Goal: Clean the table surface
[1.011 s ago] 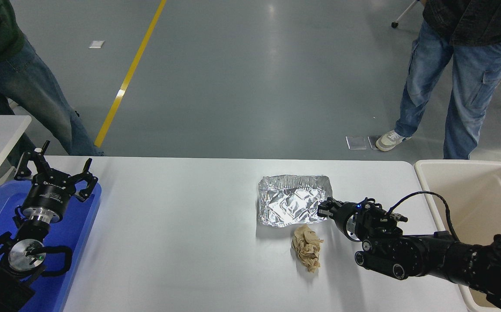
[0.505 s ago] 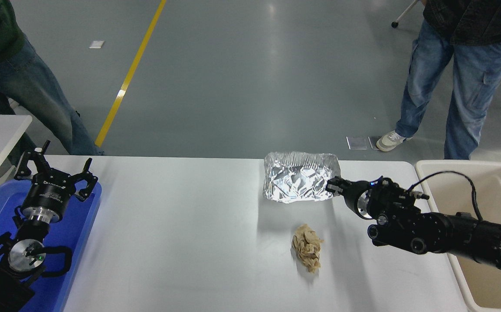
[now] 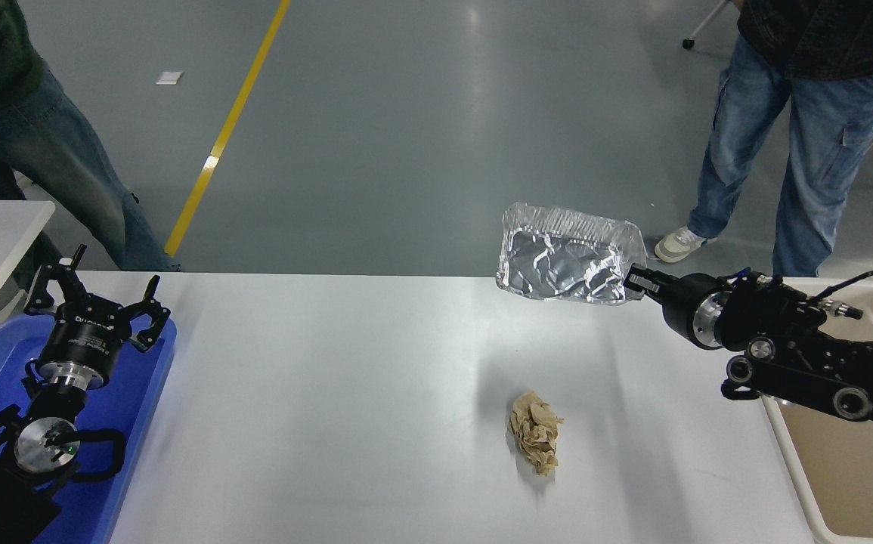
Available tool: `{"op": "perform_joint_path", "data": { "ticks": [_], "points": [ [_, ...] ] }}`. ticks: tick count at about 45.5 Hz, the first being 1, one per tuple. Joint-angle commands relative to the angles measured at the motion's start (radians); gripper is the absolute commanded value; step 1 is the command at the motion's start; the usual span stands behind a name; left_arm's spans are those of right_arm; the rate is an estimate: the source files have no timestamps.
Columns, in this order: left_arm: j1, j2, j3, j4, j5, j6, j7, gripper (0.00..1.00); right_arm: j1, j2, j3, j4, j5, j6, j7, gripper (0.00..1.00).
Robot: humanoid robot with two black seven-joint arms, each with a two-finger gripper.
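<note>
Hovering above table surface (image 3: 330, 393) — right pincer (image 3: 636, 281).

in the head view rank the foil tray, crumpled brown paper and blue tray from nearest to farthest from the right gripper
1. Foil tray: held at its right edge in the right gripper, lifted above the table's far edge.
2. Crumpled brown paper: on the table, nearer the camera and left of the gripper.
3. Blue tray: far left, under the parked left gripper.

The right hand (image 3: 636, 278) has lifted the foil tray (image 3: 566, 255) off the table (image 3: 330, 393), carrying it up and rightward toward the bin (image 3: 821, 483).
</note>
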Motion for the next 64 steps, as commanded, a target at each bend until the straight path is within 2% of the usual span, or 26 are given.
{"op": "perform_joint_path", "data": {
  "ticks": [1,14,20,27,35,52,64],
  "points": [
    [0.0,0.0,0.0,0.0,0.0,0.0,0.0,1.0,0.0,-0.15,0.05,0.116,0.002,0.001,0.009,0.0],
    [0.0,0.0,0.0,0.0,0.0,0.0,0.0,1.0,-0.002,-0.311,0.058,0.176,0.002,0.022,0.063,0.0],
    [0.001,0.0,0.0,-0.001,0.0,0.0,0.0,1.0,-0.018,-0.39,0.056,0.169,0.015,0.056,0.121,0.0],
    [0.0,0.0,0.0,0.0,0.0,0.0,0.0,1.0,-0.034,-0.513,0.049,0.158,0.146,0.143,0.221,0.0],
    [0.0,0.0,0.0,0.0,0.0,0.0,0.0,1.0,-0.103,-0.585,0.049,0.1,0.177,0.155,0.294,0.0],
    [0.001,0.0,0.0,0.0,0.0,0.0,0.0,1.0,-0.288,-0.555,0.049,-0.127,0.308,0.155,0.35,0.0],
    [0.0,0.0,0.0,0.0,0.0,0.0,0.0,1.0,-0.431,-0.394,0.056,-0.396,0.448,0.154,0.353,0.0]
  ]
}}
